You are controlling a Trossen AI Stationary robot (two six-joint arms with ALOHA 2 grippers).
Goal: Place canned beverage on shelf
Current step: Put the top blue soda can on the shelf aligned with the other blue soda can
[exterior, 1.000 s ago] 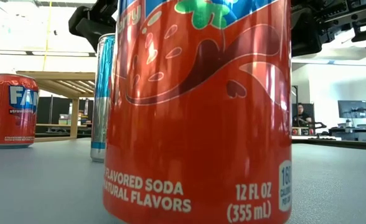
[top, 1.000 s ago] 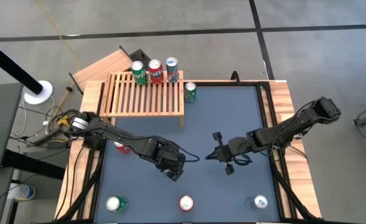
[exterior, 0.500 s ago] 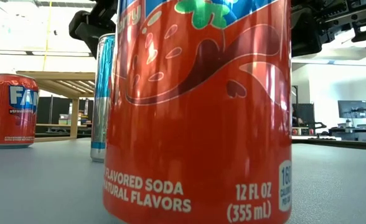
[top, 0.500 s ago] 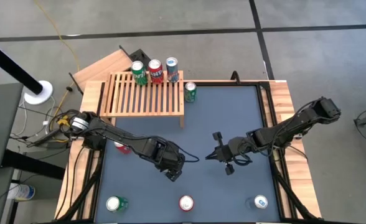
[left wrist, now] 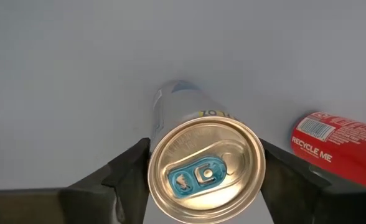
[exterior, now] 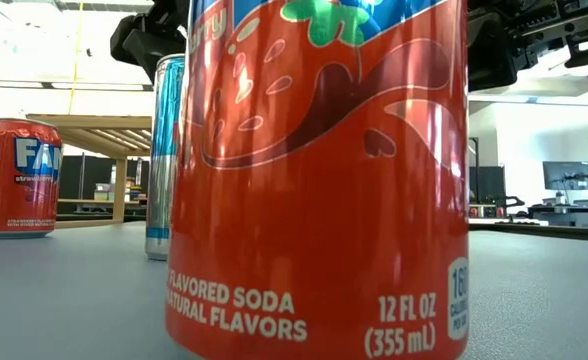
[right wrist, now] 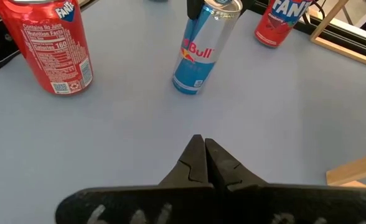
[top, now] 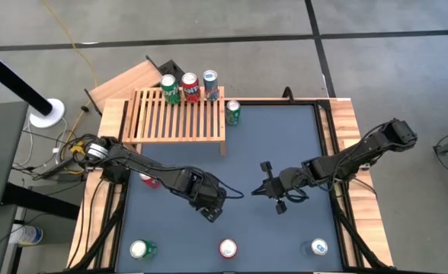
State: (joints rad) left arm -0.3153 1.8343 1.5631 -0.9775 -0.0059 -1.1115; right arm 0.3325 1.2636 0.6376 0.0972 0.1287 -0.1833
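Note:
A slim blue and silver can (right wrist: 198, 53) stands upright on the dark table mat, near its middle. My left gripper (top: 211, 209) comes down over it and is shut on its upper part (left wrist: 205, 171). My right gripper (top: 266, 190) hangs shut above the mat to the can's right, touching nothing (right wrist: 205, 146). The slatted wooden shelf (top: 180, 116) stands at the far left. Three upright cans, green (top: 170, 89), red (top: 190, 87) and blue (top: 209, 84), are on its far edge. My left gripper pinches the slim can between its two fingers (left wrist: 130, 171), one on each side of the wall just below the top rim (left wrist: 152, 155). The fingers come steeply from above. The can stays upright with its base (right wrist: 188, 87) on the mat.
A green can (top: 233, 112) stands beside the shelf's right end, and a red can (top: 149, 180) is partly under my left arm. Green (top: 142, 249), red (top: 228, 248) and blue (top: 318, 247) cans line the near edge. The red one (exterior: 319, 180) fills the low view.

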